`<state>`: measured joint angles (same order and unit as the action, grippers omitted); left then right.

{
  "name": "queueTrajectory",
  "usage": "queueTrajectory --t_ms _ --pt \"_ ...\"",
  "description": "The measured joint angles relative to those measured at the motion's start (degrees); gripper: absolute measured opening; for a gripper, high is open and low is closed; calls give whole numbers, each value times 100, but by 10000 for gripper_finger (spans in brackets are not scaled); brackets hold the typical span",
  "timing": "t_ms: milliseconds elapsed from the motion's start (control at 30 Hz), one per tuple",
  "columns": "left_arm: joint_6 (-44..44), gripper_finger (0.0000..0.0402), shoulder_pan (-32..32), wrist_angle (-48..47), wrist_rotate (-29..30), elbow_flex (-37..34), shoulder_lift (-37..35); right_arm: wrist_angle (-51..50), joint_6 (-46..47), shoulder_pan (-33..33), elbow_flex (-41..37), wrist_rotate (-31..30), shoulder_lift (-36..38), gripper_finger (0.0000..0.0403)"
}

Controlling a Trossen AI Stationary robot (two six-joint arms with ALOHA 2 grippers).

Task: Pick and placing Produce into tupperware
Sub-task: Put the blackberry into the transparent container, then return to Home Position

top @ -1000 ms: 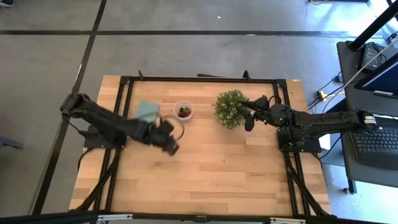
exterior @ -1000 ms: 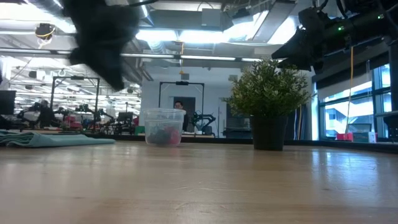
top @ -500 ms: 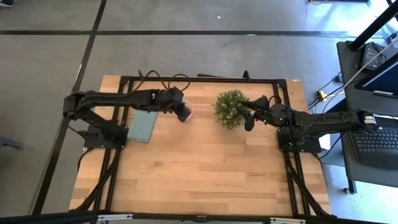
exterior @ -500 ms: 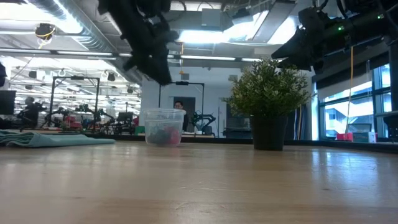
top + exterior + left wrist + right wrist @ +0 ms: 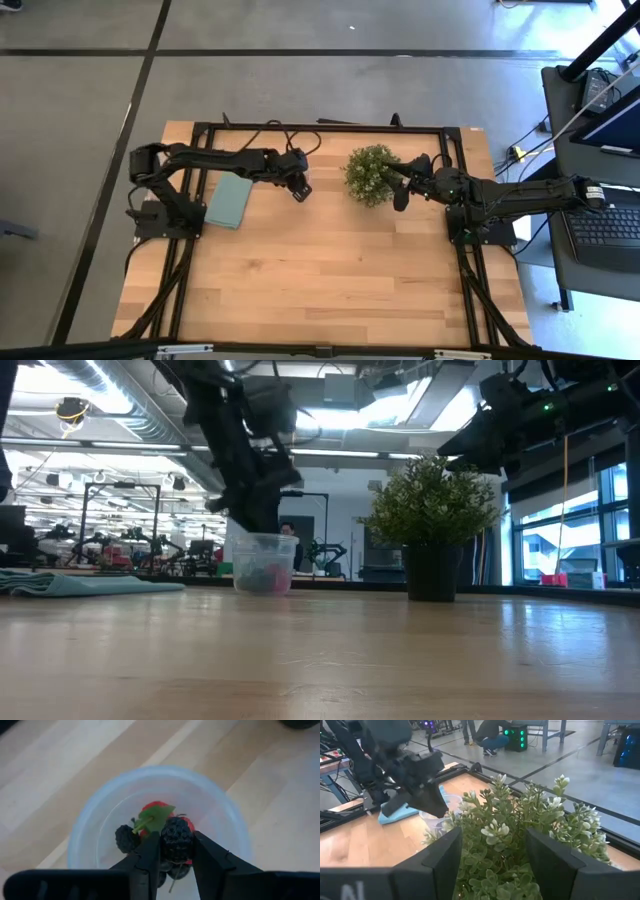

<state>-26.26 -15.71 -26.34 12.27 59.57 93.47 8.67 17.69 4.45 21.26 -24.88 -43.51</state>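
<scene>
A pale wooden table (image 5: pixel 330 280) in a black frame stands on a grey floor; beyond it the low view shows a large hall with workbenches, ceiling lights and a person far off. A teal cloth (image 5: pixel 229 201) lies beside the left arm. The left gripper (image 5: pixel 176 851) hangs directly over the tupperware (image 5: pixel 90 835), its fingers (image 5: pixel 150 857) narrowly parted and clamped on a dark berry (image 5: pixel 176 840). Below it, in the cup, lie a red strawberry piece (image 5: pixel 155 807) with a green leaf and another dark berry (image 5: pixel 125 838). The right gripper (image 5: pixel 400 183) waits with fingers about half open at the edge of the bushy plant (image 5: pixel 370 174).
</scene>
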Motion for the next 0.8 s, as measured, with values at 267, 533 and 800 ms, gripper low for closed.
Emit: queueTrajectory --t_ms 267,533,800 --pt "50 144 -107 75 64 -2 80 0 2 0 0 0 0 217" --pt "478 171 -115 184 70 0 -345 86 4 2 0 0 0 217" --pt "1382 162 -126 456 108 176 -1874 660 -574 3 299 -3 178 217"
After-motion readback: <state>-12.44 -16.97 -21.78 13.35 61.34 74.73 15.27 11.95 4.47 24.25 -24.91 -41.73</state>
